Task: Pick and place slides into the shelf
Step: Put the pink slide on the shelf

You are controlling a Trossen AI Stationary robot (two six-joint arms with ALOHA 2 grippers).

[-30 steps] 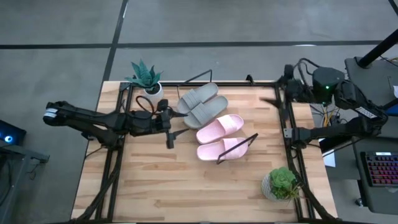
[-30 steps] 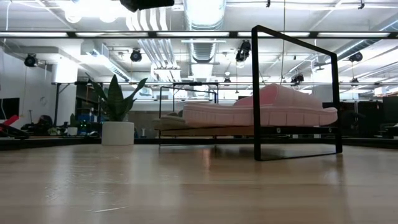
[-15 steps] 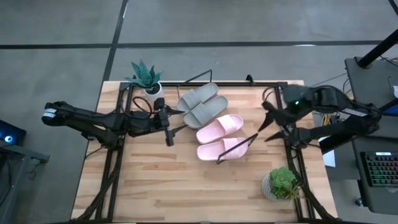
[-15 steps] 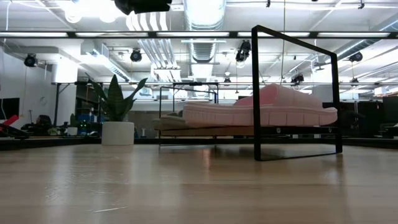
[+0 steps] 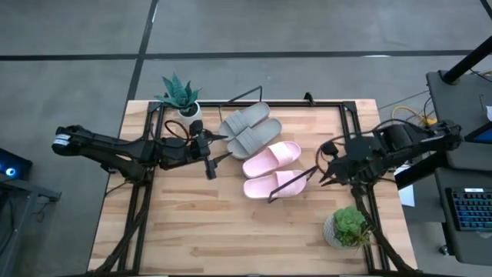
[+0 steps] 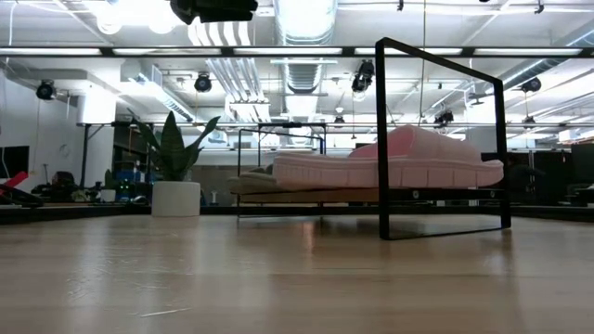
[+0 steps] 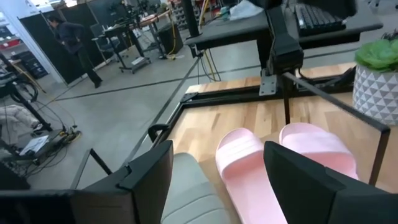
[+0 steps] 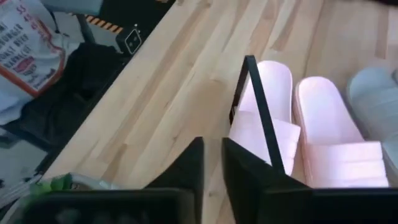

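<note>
Shelf (image 5: 231,140) holds four slides (image 5: 261,150).

Four slides lie side by side on the shelf (image 5: 270,195): two grey slides (image 5: 250,129) toward the potted plant (image 5: 180,95), two pink slides (image 5: 272,171) beside them. The left hand (image 5: 209,156) hovers just beside the grey pair (fingers spread apart). The right hand (image 5: 324,163) hangs near the pink pair.
</note>
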